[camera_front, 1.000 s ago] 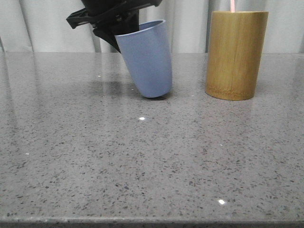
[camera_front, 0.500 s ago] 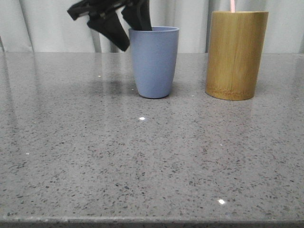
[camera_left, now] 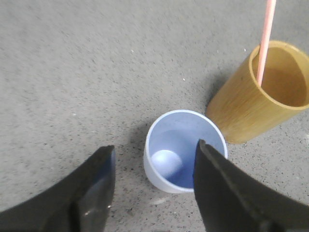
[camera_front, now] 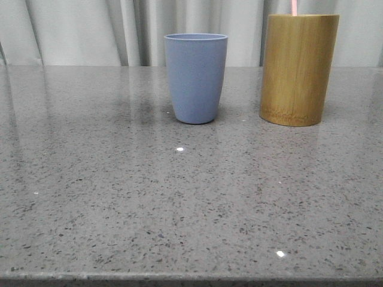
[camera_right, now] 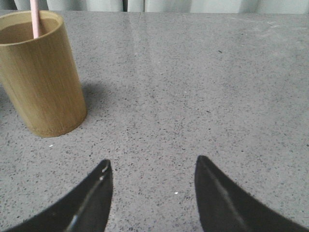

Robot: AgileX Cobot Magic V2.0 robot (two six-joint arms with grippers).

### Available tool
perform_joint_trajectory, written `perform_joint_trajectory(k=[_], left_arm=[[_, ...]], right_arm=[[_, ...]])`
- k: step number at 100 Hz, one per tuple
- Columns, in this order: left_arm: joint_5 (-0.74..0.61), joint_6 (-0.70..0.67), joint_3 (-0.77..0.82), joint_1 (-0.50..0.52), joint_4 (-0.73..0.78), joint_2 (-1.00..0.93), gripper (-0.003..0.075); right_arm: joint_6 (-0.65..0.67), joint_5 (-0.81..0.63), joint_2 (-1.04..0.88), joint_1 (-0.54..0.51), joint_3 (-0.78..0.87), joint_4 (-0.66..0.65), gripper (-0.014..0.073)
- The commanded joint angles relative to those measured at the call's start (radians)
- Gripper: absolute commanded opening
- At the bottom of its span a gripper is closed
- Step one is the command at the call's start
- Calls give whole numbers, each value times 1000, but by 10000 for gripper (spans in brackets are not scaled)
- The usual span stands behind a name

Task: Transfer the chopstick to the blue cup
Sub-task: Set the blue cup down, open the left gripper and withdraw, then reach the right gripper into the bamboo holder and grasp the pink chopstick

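Note:
The blue cup (camera_front: pixel 195 78) stands upright and empty on the grey table, left of the bamboo cylinder (camera_front: pixel 298 69). A pale pink chopstick (camera_front: pixel 294 7) sticks up out of the cylinder. In the left wrist view the cup (camera_left: pixel 181 145) lies below my left gripper (camera_left: pixel 155 153), which is open and empty above it, with the cylinder (camera_left: pixel 263 96) and chopstick (camera_left: pixel 265 36) beside it. My right gripper (camera_right: pixel 152 166) is open and empty over bare table, to the side of the cylinder (camera_right: pixel 41 72) with the chopstick (camera_right: pixel 34 18). Neither gripper shows in the front view.
The grey speckled table (camera_front: pixel 179 197) stretches toward the front edge. White curtains (camera_front: pixel 78 30) hang behind the table.
My left gripper set the tilted blue cup upright, let go of it and rose out of the front view. The cylinder and chopstick have not moved.

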Motion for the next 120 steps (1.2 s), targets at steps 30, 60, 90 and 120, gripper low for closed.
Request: perform_joint_trajectory(k=[30,60,90,120], left_arm=[[-224,-85,316,-6,89,-357,366],[-286,-200,586,-6,212,-609,366],[-354,-234,810,-6,215,-818,366],[-364,-257,882,-6,215,-907,366]], right_arm=[[-3,56,95,42,-194,0,402],[-3,164,272,42,-357,51,402],[-3,172,421,108,-468,56,402],[-3,195,560,167,-632,59,442]])
